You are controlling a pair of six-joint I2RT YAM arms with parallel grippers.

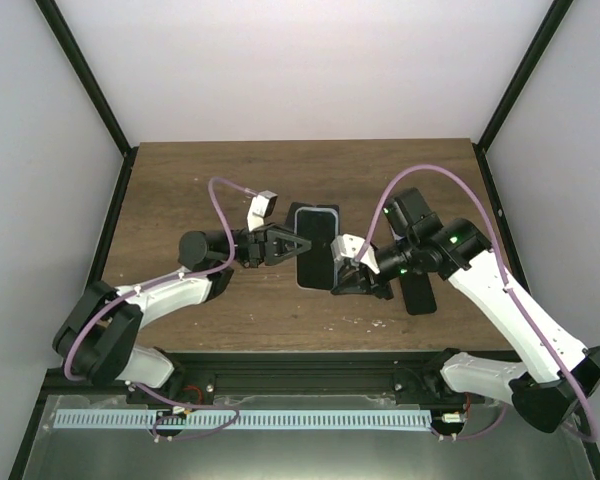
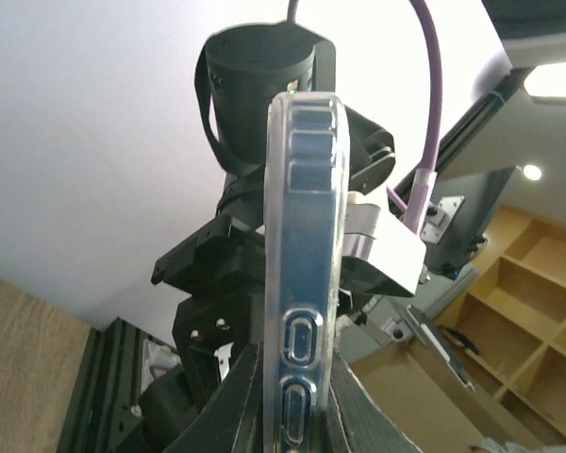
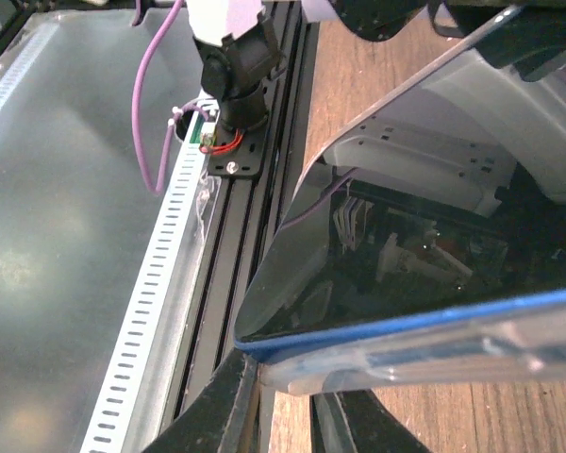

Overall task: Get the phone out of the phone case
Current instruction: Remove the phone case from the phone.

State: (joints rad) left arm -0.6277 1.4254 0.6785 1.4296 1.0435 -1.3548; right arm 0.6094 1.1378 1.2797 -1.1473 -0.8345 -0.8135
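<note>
The phone [image 1: 316, 240], with a dark screen and a blue edge, sits in a clear case and is held above the middle of the wooden table [image 1: 190, 170]. My left gripper [image 1: 290, 246] is shut on the case's left long side. In the left wrist view the clear case edge [image 2: 302, 236] with its button covers stands between my fingers [image 2: 241, 396]. My right gripper [image 1: 340, 270] is shut on the phone's near right corner. In the right wrist view the blue phone edge [image 3: 424, 316] lies just above the clear case rim [image 3: 453, 363], and my gripper [image 3: 288, 401] pinches that corner.
A black aluminium rail [image 1: 310, 372] runs along the table's near edge, with a white slotted strip [image 1: 250, 420] below it. A dark flat piece [image 1: 418, 292] shows under the right wrist. Black frame posts [image 1: 90, 80] stand at the back corners.
</note>
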